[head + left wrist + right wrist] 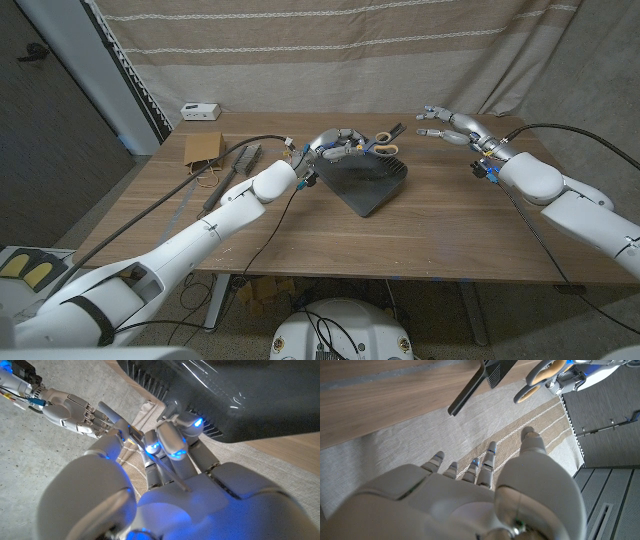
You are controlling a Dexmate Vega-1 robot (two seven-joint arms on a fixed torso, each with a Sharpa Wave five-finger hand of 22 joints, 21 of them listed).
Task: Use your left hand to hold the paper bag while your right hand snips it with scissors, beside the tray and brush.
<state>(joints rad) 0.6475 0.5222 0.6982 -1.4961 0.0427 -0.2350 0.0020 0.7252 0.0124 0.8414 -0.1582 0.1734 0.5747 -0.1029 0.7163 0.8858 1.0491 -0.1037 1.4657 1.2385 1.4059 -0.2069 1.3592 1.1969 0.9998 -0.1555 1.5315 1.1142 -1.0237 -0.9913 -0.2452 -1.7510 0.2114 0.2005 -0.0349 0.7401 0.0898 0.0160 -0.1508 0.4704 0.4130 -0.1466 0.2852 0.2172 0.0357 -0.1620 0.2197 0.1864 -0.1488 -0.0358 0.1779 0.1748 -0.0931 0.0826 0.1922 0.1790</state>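
Two scissors (383, 144) handles visible, a blade showing between the left hand's fingers

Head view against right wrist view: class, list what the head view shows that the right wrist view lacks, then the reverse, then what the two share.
Head view, not the right wrist view: the paper bag and the brush at the table's left, and a white box behind them.

Right wrist view, not the head view: grey panels beyond the curtain's edge.

Both: the dark tray, the scissors beside it with the left hand at them, the right hand with fingers apart holding nothing, and the striped curtain.
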